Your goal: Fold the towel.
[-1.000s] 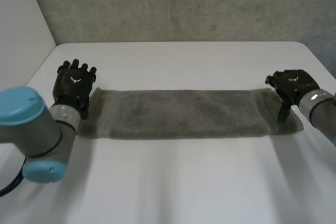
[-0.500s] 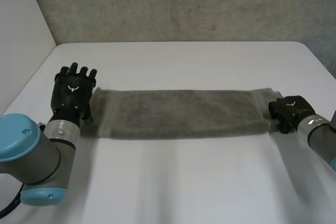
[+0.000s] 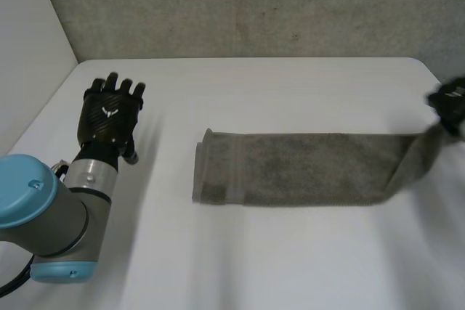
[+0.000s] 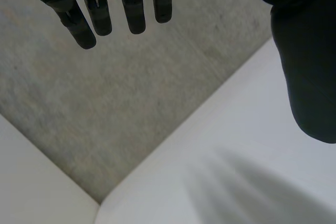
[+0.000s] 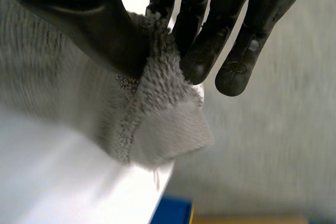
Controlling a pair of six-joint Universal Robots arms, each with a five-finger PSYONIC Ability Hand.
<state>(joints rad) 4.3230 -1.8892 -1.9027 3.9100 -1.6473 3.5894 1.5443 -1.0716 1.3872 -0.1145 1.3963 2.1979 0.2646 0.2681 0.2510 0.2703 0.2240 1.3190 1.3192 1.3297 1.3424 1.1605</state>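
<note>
A grey towel [image 3: 305, 167], folded into a long strip, lies across the table's middle. Its right end rises off the table to my right hand [image 3: 450, 107] at the table's right edge. In the right wrist view that hand [image 5: 79, 19] pinches the towel's end [image 5: 157, 124] between thumb and fingers. My left hand [image 3: 109, 115] hovers at the table's left, well apart from the towel's left end. Its fingers [image 4: 94, 9] are straight, with nothing in them.
The white table [image 3: 261, 266] meets a grey wall [image 3: 247, 5] at the back. A white panel [image 3: 29, 49] stands along the left side. My left arm [image 3: 43, 215] fills the near left corner.
My right hand has shut on the towel's right end and lifted it to the right, dragging the whole towel rightward. The left hand has come off the towel's left end and risen slightly.
</note>
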